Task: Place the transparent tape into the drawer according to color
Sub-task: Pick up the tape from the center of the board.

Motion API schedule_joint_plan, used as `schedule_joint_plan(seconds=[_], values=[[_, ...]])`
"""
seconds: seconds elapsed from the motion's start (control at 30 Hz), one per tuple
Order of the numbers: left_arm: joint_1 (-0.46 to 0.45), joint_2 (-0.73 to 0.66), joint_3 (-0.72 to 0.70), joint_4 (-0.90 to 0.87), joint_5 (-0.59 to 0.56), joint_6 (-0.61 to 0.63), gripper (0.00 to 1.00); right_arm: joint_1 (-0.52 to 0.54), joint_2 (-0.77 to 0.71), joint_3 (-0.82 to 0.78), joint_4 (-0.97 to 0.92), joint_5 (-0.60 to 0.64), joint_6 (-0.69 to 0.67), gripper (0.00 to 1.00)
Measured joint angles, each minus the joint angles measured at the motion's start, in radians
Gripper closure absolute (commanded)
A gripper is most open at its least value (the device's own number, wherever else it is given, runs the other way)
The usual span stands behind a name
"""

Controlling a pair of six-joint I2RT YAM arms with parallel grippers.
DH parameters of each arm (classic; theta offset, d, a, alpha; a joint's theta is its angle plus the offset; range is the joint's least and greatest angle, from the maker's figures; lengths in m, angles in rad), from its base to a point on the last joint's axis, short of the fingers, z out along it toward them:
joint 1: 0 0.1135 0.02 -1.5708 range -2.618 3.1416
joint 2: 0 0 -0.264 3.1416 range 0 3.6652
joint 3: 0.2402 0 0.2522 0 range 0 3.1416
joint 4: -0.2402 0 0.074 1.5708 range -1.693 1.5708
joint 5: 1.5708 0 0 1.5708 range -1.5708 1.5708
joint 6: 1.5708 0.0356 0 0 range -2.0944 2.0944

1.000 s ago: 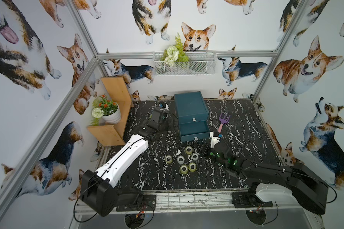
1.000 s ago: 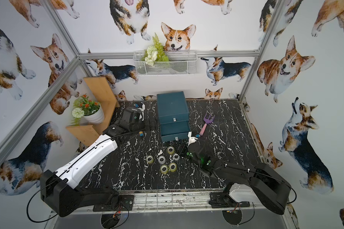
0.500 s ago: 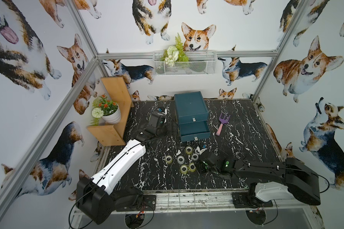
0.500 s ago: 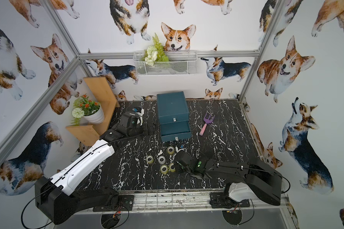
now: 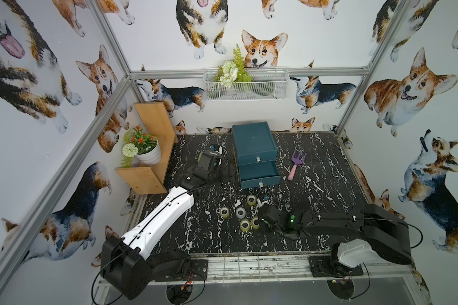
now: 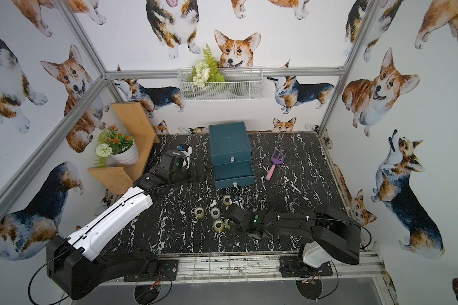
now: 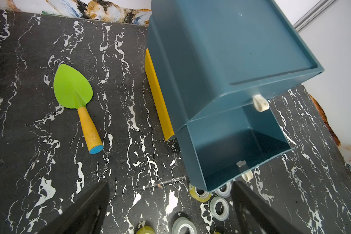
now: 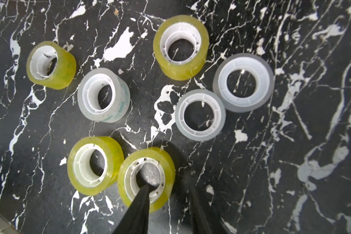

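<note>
Several transparent tape rolls lie on the black marble table in front of the teal chest (image 5: 254, 142); some are yellow-green (image 8: 180, 77) and some clear greyish (image 8: 200, 137). My right gripper (image 8: 168, 183) is low over the roll nearest it. One finger stands inside the core of that yellow-green roll (image 8: 150, 152), the other outside its wall with a dark gap showing. The roll rests on the table. The drawer (image 5: 259, 171) under the top one is pulled out and empty (image 7: 237, 145). My left gripper (image 7: 170, 212) hangs open left of the chest (image 5: 214, 154), holding nothing.
A purple toy rake (image 5: 296, 163) lies right of the chest. A green trowel (image 7: 73, 87) and a yellow slab (image 7: 158, 97) lie on its left side. A wooden shelf (image 5: 154, 126) with a flower pot (image 5: 148, 157) stands at the far left. A wire basket (image 5: 245, 89) hangs on the back wall.
My right arm has swung from the drawer front back to the tape rolls and dropped low; its jaws narrowed around one roll's wall. The left gripper stayed beside the chest.
</note>
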Motion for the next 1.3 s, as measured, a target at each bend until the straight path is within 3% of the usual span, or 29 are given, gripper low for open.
schedule_joint_plan(seconds=[0.2, 0.6, 0.77, 0.9, 1.17, 1.3], values=[[0.000, 0.000, -0.006, 0.001, 0.000, 0.002, 0.01, 0.006, 0.051, 0.016, 0.000, 0.003, -0.015, 0.62], [0.000, -0.001, -0.008, 0.005, 0.000, 0.003, 0.01, 0.013, 0.112, 0.042, 0.014, 0.021, -0.019, 0.76], [0.000, -0.001, -0.009, 0.004, 0.000, 0.003, 0.01, 0.014, 0.114, 0.048, -0.001, 0.044, -0.023, 0.93], [-0.001, -0.001, -0.009, 0.004, 0.000, 0.003, 0.01, 0.013, 0.071, 0.023, -0.009, 0.052, -0.023, 1.00], [-0.002, -0.001, -0.010, 0.004, 0.001, 0.003, 0.01, 0.013, -0.087, 0.003, -0.064, 0.062, -0.028, 1.00], [-0.005, -0.001, -0.011, 0.004, 0.001, 0.003, 0.01, -0.017, -0.183, 0.085, -0.121, 0.097, -0.058, 1.00]])
